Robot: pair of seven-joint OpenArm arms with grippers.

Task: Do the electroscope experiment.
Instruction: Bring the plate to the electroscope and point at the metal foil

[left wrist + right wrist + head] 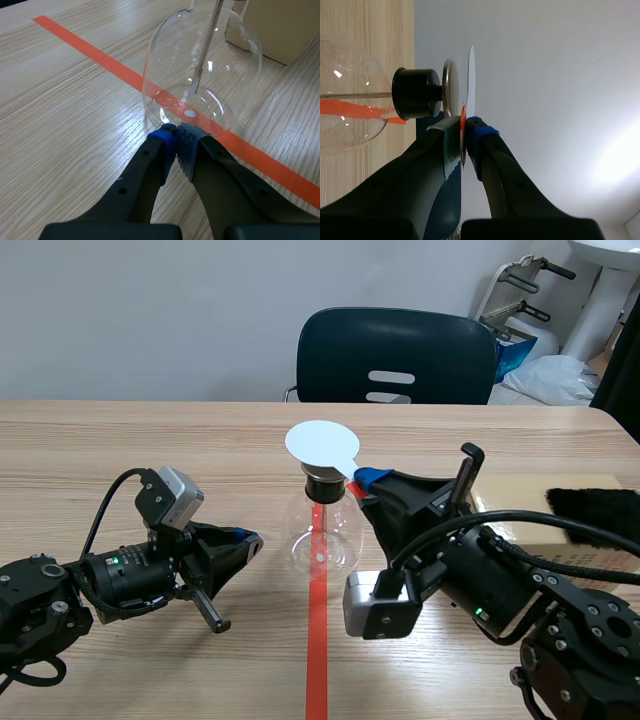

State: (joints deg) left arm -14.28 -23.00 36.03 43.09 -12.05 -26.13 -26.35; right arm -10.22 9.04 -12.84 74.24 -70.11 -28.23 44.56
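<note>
Right hand [464,137]: clamped on white disc [320,443], just above flask [322,538].
Left hand [176,145]: closed, empty, beside flask.
Progress: disc presented (reaction inside unclear); removal remains.

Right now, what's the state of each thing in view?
flask: upright on the tape, stoppered.
white disc: level above the flask's metal plate, small gap.
right gripper: shut on white disc.
left gripper: shut, empty, tip by the flask's base.
black cloth: lying loose, ungripped.
</note>
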